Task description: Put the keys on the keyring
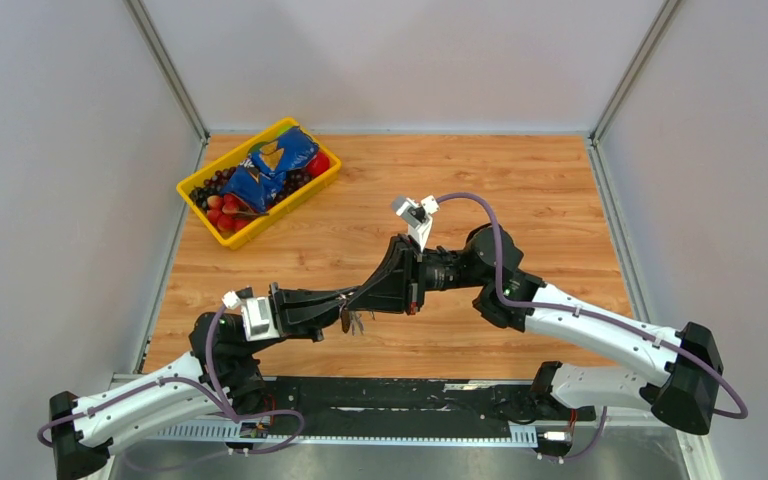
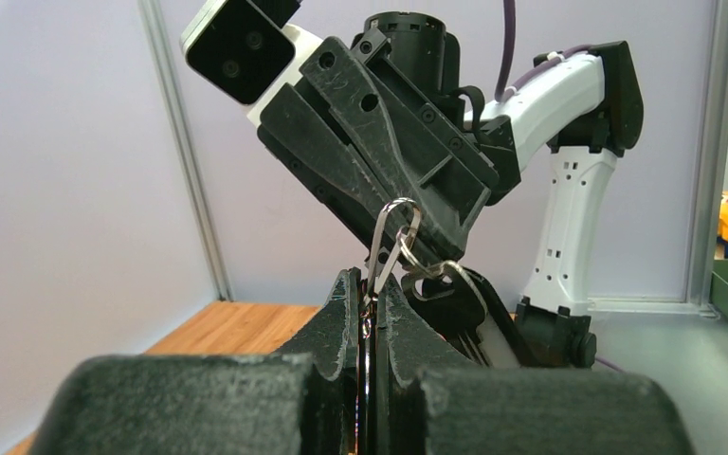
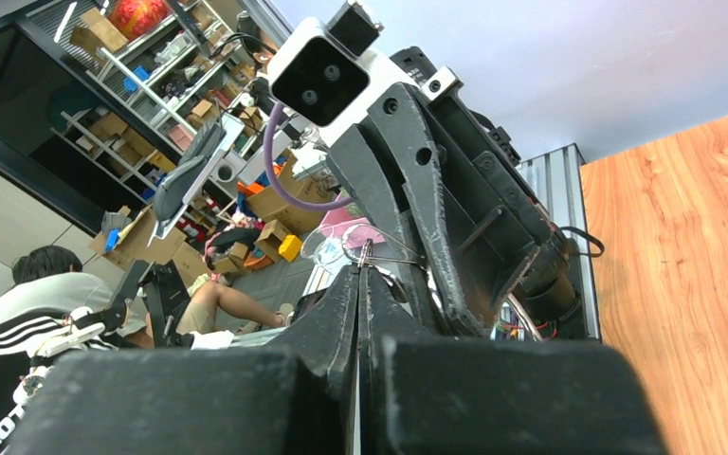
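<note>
Two arms on the rig: left arm (image 1: 150, 395), right arm (image 1: 600, 325). One gripper apiece, so two: left gripper (image 2: 372, 318), right gripper (image 3: 360, 289). One keyring (image 2: 396, 237). Keys (image 1: 352, 321) hang in one cluster; I can't separate them into a number. One yellow bin (image 1: 290, 207). One blue bag (image 1: 272, 165) inside. Red fruits (image 1: 222, 212): several, not countable from my view.

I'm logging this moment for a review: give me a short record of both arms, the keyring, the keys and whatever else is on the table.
left gripper: jaws shut on the keyring, in mid-air
right gripper: jaws shut on the ring's thin wire, tip to tip with the left
keys: hang below where the arms meet, clear of the table
basket: yellow, far left, holds fruit and a blue bag
</note>
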Tool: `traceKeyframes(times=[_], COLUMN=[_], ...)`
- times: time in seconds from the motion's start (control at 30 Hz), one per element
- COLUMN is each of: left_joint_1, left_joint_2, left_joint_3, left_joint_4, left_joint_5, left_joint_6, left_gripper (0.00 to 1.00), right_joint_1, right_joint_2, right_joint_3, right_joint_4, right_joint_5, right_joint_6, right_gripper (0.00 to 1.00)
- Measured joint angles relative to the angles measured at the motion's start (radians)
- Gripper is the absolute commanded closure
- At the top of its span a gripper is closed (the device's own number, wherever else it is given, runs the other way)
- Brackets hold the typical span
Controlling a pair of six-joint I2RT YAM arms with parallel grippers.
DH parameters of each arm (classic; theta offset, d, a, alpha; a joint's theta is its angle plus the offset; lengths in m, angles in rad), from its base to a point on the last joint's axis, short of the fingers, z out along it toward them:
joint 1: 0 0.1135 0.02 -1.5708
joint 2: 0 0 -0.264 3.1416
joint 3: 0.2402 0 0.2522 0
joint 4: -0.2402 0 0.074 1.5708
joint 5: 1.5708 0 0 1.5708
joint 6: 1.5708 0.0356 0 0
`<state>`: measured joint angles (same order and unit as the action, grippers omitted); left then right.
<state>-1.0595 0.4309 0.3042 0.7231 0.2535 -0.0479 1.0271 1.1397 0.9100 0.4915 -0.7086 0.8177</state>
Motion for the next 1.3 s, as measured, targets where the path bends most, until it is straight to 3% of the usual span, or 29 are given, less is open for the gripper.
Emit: traceKeyframes(times=[0.17,0.6,0.93,1.3], left_joint_1=[0.0,0.0,0.0,0.0], left_joint_2=[0.008,0.019,0.019,0.015], left_joint_3=[0.001,0.003,0.003,0.051], left_joint_4=[0.0,-0.01,-0.017,-0.109], left_joint_5=[0.003,0.01,0.023,-0.02], left_joint_6=[-0.007,-0.018,-0.031,-0.056], left_gripper=[1.0,1.0,1.0,1.0], right_joint_1=[0.0,0.004,0.005,0.005], right_joint_2=[0.005,-0.025,-0.12,-0.151], right_joint_3=[0.0,0.007,0.014,0.136], right_joint_4=[-0.022,-0.121,-0.211,-0.394], right_joint_5=[0.001,0.046,0.105,0.209], right_joint_6=[0.0,-0.052,-0.129,-0.309], right_gripper=[0.97,0.69,0.62,0.54])
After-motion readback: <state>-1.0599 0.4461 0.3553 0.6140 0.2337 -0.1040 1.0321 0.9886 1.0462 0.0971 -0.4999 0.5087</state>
